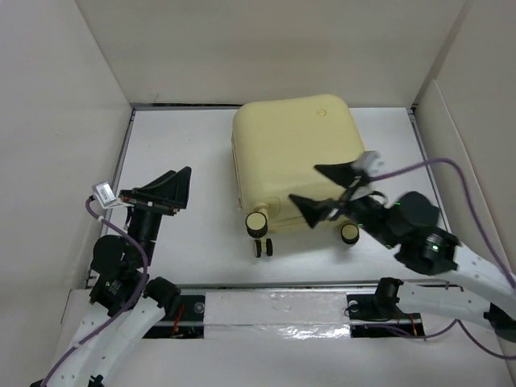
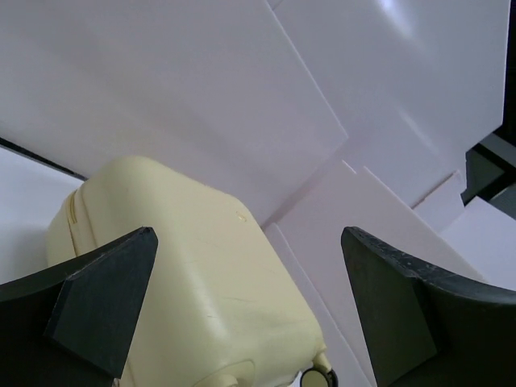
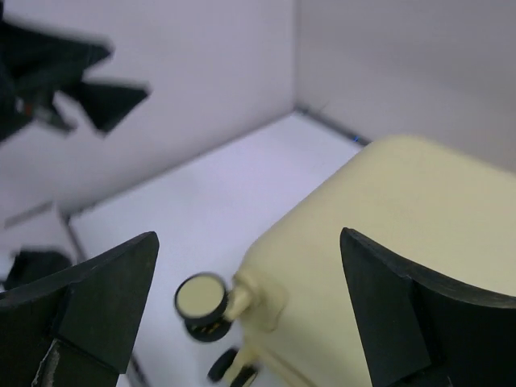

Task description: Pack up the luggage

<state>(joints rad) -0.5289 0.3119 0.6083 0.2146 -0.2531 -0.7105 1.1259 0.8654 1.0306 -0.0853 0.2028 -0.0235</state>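
Luggage [image 1: 294, 161]: shut, flat on your table [image 1: 185, 153]. Your left claw [image 1: 184, 189]: spread, empty, beside it. Right claw [image 1: 305, 184]: spread, empty, over its near edge.

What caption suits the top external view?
Closed pale-yellow luggage on the table; right gripper open over its wheeled end, left gripper open, clear of it.

Holds the left gripper [image 1: 184, 189] spread wide and empty, well apart from the pale-yellow suitcase [image 1: 294, 153] on its left side, fingertips aimed toward it. Bends the left arm [image 1: 121, 274] upward, nearer than the suitcase and left of it. Reaches the right arm [image 1: 435, 246] in from the suitcase's near right, poising the right gripper [image 1: 305, 184] above its near edge, jaws wide, gripping nothing.
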